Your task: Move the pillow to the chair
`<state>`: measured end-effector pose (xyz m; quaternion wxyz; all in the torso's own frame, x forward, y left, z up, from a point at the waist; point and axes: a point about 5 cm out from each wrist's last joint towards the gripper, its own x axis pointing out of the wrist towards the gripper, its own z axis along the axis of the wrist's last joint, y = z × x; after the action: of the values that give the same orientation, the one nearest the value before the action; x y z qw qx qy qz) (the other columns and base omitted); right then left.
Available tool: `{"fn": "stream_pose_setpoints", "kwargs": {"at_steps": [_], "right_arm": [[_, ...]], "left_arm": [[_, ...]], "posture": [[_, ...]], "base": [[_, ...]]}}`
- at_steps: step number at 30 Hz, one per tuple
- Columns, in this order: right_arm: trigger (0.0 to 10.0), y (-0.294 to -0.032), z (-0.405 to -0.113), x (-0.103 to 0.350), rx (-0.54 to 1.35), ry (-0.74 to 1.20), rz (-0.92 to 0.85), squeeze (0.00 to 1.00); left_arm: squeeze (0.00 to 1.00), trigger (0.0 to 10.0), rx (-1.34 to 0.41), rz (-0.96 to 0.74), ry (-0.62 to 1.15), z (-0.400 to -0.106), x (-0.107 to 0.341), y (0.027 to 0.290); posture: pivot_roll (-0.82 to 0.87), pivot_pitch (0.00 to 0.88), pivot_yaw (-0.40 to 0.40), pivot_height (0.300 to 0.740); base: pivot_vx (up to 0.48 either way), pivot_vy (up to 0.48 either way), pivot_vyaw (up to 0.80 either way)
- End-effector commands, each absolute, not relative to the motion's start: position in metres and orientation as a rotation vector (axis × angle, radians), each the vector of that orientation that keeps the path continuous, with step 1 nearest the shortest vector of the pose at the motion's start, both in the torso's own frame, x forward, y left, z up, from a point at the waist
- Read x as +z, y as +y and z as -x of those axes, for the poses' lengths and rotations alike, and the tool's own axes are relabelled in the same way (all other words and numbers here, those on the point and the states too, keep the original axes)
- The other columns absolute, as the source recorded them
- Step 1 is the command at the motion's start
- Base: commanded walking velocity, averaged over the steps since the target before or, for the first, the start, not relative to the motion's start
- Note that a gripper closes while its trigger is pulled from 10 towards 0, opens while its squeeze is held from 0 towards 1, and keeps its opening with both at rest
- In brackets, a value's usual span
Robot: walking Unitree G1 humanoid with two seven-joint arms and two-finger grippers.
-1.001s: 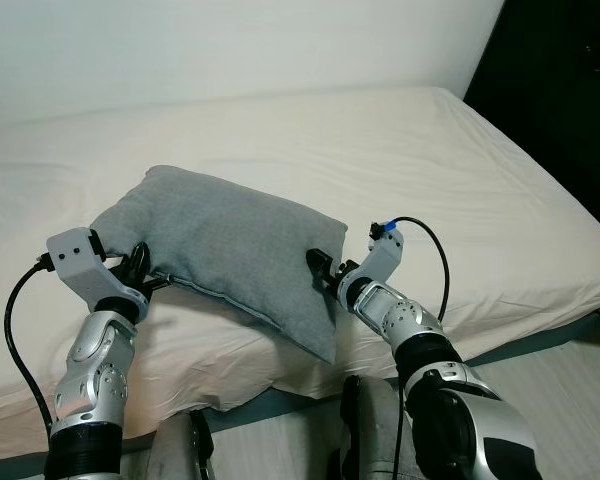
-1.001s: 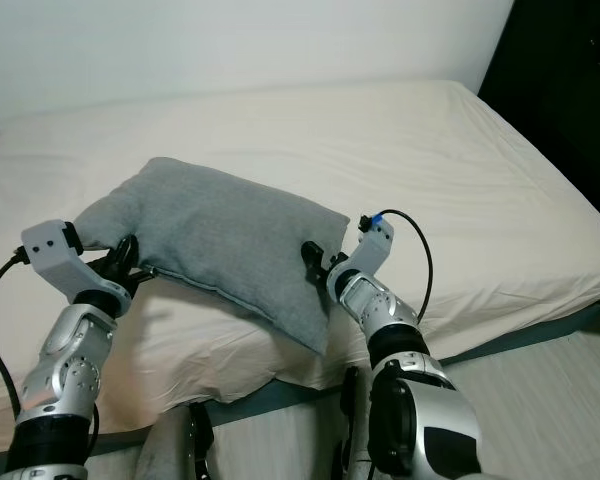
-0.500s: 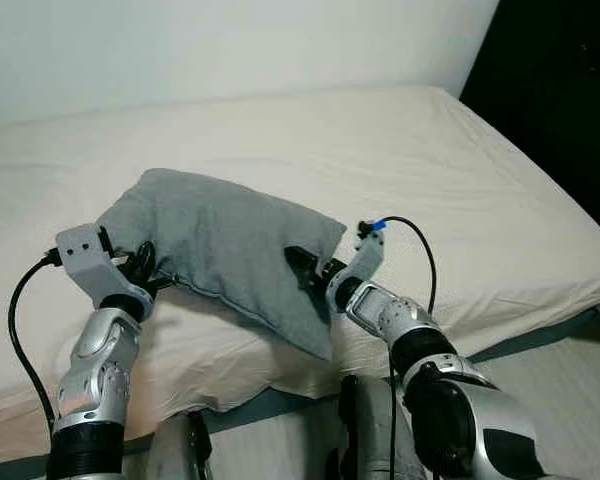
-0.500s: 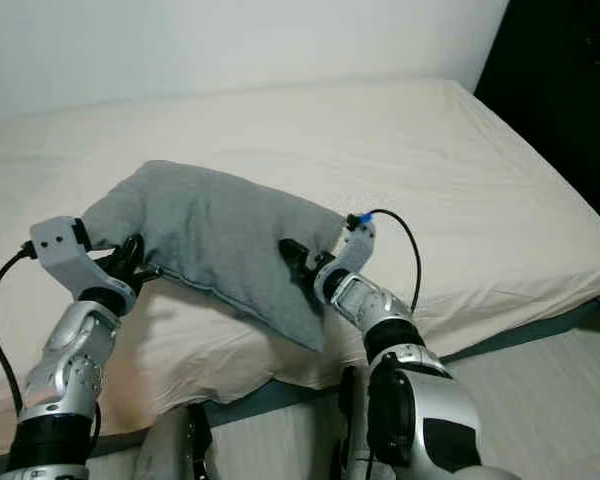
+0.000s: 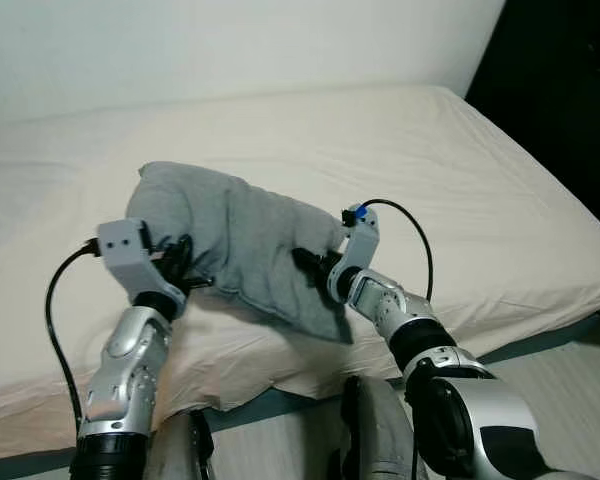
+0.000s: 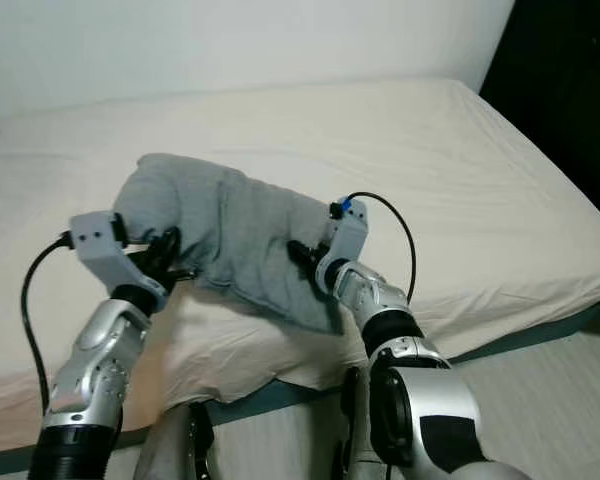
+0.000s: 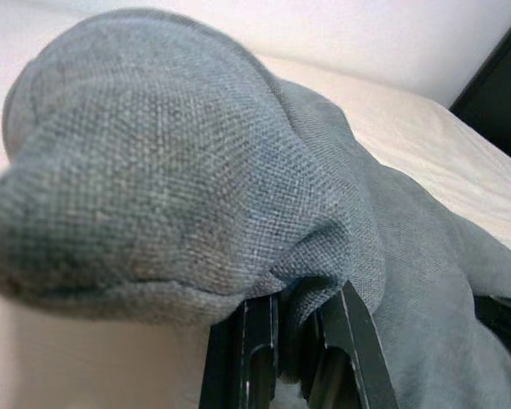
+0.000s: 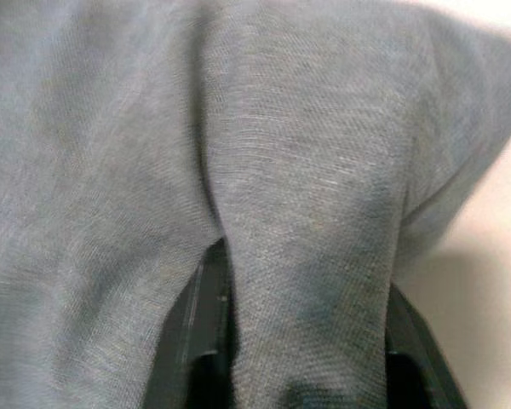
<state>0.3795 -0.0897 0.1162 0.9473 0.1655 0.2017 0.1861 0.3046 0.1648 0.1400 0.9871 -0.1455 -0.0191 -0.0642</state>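
Pillow (image 5: pixel 240 240) is sitting on the bed (image 5: pixel 460 170), near edge. L hand (image 5: pixel 185 268) is pinching its left edge, R hand (image 5: pixel 310 268) is clamping a fold on the opposite side, w/ both ends gripped so it'll lift level for the chair.

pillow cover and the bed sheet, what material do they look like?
Pillow: grey woven fabric, matte, with a coarse visible weave in the left wrist view; it bunches softly where the left gripper and right gripper pinch it, so soft filling. Bed sheet: cream cloth, smooth and matte with light creases, probably cotton or similar.
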Motion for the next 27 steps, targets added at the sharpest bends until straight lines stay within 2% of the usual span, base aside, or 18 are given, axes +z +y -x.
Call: {"fn": "stream_pose_setpoints", "kwargs": {"at_steps": [1,5,12,13,17,22,23,26,27], "right_arm": [[0.0,-0.080,-0.383,0.131,0.417,0.321,-0.167,0.00],[0.0,-0.083,-0.383,0.139,0.419,0.254,-0.115,0.00],[0.0,-0.091,-0.383,0.154,0.379,0.149,-0.176,0.00],[0.0,-0.095,-0.381,0.168,0.365,0.064,-0.176,0.00],[0.0,-0.092,-0.376,0.184,0.384,-0.028,-0.113,0.00],[0.0,-0.095,-0.371,0.206,0.351,-0.166,-0.128,0.00],[2.3,-0.095,-0.370,0.209,0.339,-0.185,-0.115,0.00],[2.3,-0.096,-0.369,0.211,0.333,-0.194,-0.105,0.00],[10.0,-0.095,-0.367,0.212,0.324,-0.199,-0.070,0.00]], "left_arm": [[0.00,0.0,-0.235,0.261,0.025,-0.301,0.129,0.142],[0.00,0.0,-0.233,0.254,0.015,-0.301,0.131,0.141],[0.00,0.0,-0.228,0.268,0.002,-0.300,0.135,0.137],[0.00,0.0,-0.222,0.278,-0.029,-0.301,0.146,0.132],[0.00,0.0,-0.228,0.276,-0.090,-0.303,0.164,0.127],[0.00,0.0,-0.194,0.240,-0.134,-0.309,0.180,0.125],[0.00,8.0,-0.190,0.196,-0.106,-0.310,0.179,0.125],[0.00,8.0,-0.186,0.166,-0.085,-0.311,0.178,0.124],[0.00,10.0,-0.191,0.142,-0.092,-0.312,0.181,0.123]], "posture": [[-0.02,0.125,-0.027,0.562],[-0.02,0.120,-0.028,0.562],[-0.02,0.108,-0.026,0.562],[-0.03,0.110,-0.029,0.562],[-0.03,0.111,-0.035,0.562],[-0.03,0.111,-0.035,0.562],[-0.02,0.110,-0.042,0.562],[-0.02,0.111,-0.044,0.562],[-0.01,0.107,-0.045,0.562]], "base": [[0.000,0.000,0.00],[0.000,0.000,0.00],[0.000,0.000,0.00],[0.000,0.000,0.00],[0.000,0.000,0.00],[0.000,0.000,0.00],[0.000,0.000,0.00],[0.000,0.000,0.00],[0.000,0.000,0.00]]}}
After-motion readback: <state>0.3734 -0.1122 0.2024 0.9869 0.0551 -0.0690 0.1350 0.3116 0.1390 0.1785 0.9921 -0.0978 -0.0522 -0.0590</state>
